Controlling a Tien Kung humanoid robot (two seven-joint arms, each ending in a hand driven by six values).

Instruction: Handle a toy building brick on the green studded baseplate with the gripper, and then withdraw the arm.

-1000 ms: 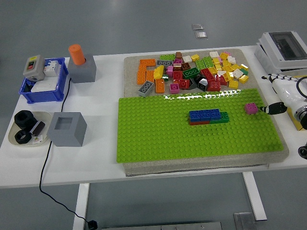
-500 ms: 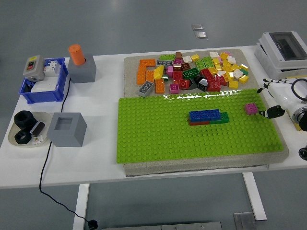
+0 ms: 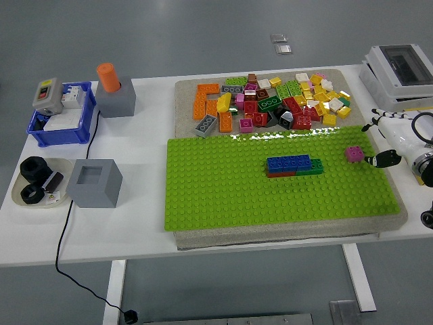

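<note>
Since the pink brick (image 3: 353, 154) sits alone near the baseplate's (image 3: 223, 196) right edge, just beside the right hand (image 3: 392, 145), the arm should pull out sideways without brushing it. Fingers look loosely spread, holding nothing. Squarish, studs up, the brick shows no clear long axis.

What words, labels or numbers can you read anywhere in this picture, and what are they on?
No text here can be read.
The grey switch box has coloured buttons, but any print on it is too small to read.
The small card in the beige tray, beside the black parts, shows marks too blurred to read.
The breaker in the blue bin and the white enclosure show no legible label.
The bricks and green baseplate carry no print.
</note>
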